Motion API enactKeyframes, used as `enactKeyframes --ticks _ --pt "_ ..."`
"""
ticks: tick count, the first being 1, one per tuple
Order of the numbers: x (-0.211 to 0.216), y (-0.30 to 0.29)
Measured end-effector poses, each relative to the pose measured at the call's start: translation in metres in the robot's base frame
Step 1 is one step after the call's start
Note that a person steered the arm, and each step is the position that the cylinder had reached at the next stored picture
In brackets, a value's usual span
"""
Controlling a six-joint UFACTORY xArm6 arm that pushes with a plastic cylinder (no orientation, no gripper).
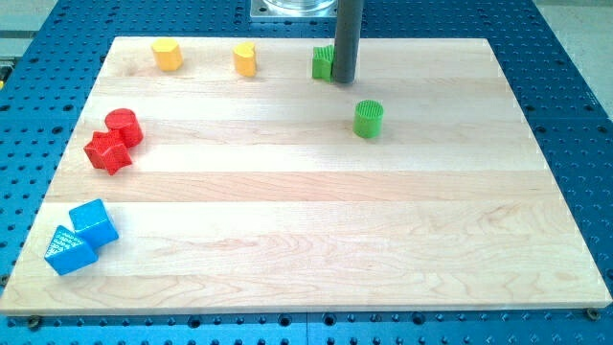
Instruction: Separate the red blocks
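Note:
Two red blocks sit touching at the view's left: a red cylinder (pixel 124 126) and a red star-shaped block (pixel 107 151) just below and left of it. My tip (pixel 344 80) is at the view's top, near the middle, far to the right of the red blocks. It stands right against a green block (pixel 322 62), partly hiding it.
A green cylinder (pixel 368 119) lies below and right of my tip. Two yellow blocks (pixel 167 55) (pixel 245 58) sit along the top edge. Two blue blocks (pixel 94 221) (pixel 68 251) touch at the bottom left. The wooden board (pixel 306 240) lies on a blue perforated table.

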State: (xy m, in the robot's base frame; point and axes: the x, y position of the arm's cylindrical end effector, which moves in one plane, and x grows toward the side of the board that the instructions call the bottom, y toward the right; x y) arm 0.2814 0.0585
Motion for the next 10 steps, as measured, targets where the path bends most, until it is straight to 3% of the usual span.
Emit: enactKeyframes --ticks 1,3,5,7,8,10 --pt "-0.002 -0.002" --pt "0.067 0.088" --pt "0.116 0.038" --pt "0.083 -0.061" --pt "0.057 -0.029" --pt "0.056 -0.084"
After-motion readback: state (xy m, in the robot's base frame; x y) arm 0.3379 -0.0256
